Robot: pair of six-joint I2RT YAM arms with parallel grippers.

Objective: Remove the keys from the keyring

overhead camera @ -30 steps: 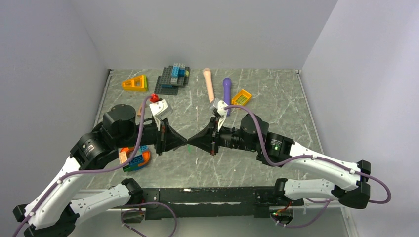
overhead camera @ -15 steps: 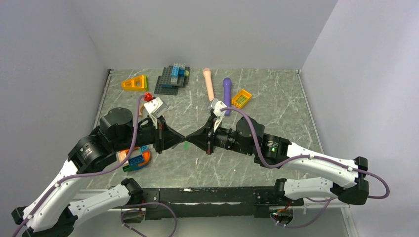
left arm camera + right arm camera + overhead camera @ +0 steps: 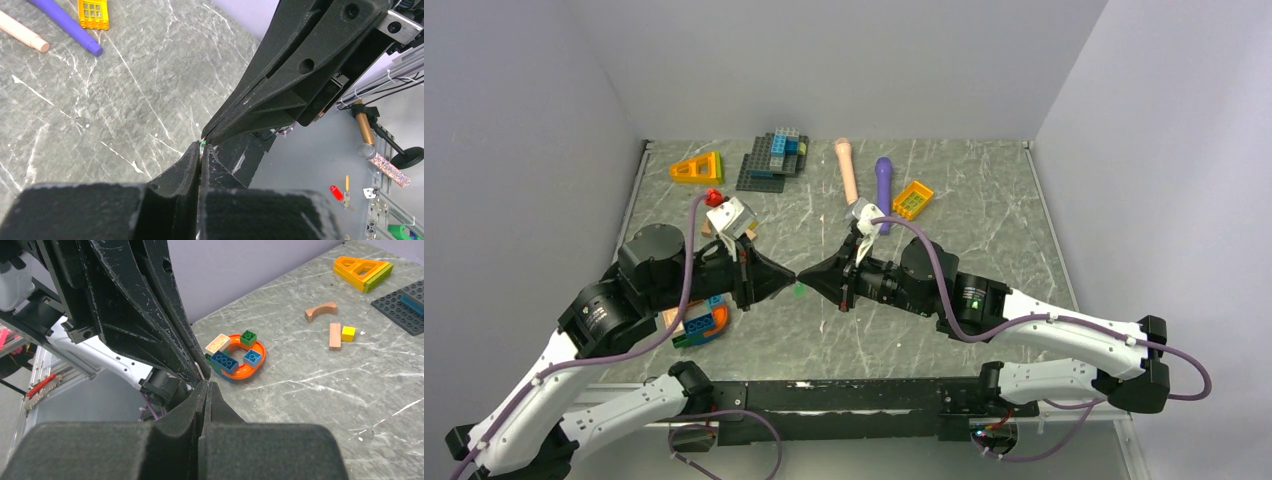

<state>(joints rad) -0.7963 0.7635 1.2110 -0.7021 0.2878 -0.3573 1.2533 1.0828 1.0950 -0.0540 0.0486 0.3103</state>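
Your left gripper [image 3: 791, 280] & right gripper [image 3: 805, 277] meet tip to tip above the counter [image 3: 984, 205]. Both jaws are pinched together on a green sliver, prob. the keyring [image 3: 201, 143]. No keys visibly off yet, so separation's all left.

Grey white-veined table [image 3: 984, 230], purple cylinder [image 3: 883, 182], peach cylinder [image 3: 847, 170], orange grid block [image 3: 913, 198].
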